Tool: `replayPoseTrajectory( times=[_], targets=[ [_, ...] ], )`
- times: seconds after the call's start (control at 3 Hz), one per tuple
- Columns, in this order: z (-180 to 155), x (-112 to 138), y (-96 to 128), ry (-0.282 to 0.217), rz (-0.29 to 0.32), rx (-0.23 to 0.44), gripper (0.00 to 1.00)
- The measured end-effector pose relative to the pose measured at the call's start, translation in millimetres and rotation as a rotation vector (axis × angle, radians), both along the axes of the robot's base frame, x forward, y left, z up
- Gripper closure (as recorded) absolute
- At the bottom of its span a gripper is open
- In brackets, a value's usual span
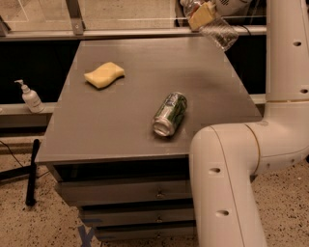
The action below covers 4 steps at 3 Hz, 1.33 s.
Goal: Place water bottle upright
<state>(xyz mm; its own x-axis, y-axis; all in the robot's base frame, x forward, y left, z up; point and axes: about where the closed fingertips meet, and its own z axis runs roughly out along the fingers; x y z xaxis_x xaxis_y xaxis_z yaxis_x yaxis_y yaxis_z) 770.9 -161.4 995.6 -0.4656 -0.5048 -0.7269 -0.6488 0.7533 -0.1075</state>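
Gripper: located at the top edge of the view, above the far right corner of the grey flat surface. One yellowish pad is visible. The jaws are clenched on the small clear ribbed plastic water bottle.

Water bottle: held in the air, clear of the surface. It is tilted, with its free end pointing down and to the right, past the far right edge. The end inside the gripper is hidden, so the cap cannot be made out.

White robot arm: rises from the lower right foreground, bends at a thick joint beside the surface's near right corner, and runs up the right side of the view to the gripper.

On the surface: a green and silver drink can lies on its side near the front, its silver end facing the near edge. A yellow wavy-edged sponge lies flat toward the far left, well apart from the can.

Below the surface: grey drawers with small handles.

To the left: a white pump-dispenser bottle stands upright on a low ledge.

Floor: speckled, with a blue tape cross and a black rod at the left.
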Motion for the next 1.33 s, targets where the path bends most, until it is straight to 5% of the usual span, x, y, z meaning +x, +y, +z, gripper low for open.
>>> replayPoseTrajectory(
  times=[0.67, 1.33],
  targets=[
    [1, -27, 40, 0.123, 0.087, 0.009, 1.0],
    [-6, -38, 63, 0.202, 0.111, 0.023, 1.0]
  ],
)
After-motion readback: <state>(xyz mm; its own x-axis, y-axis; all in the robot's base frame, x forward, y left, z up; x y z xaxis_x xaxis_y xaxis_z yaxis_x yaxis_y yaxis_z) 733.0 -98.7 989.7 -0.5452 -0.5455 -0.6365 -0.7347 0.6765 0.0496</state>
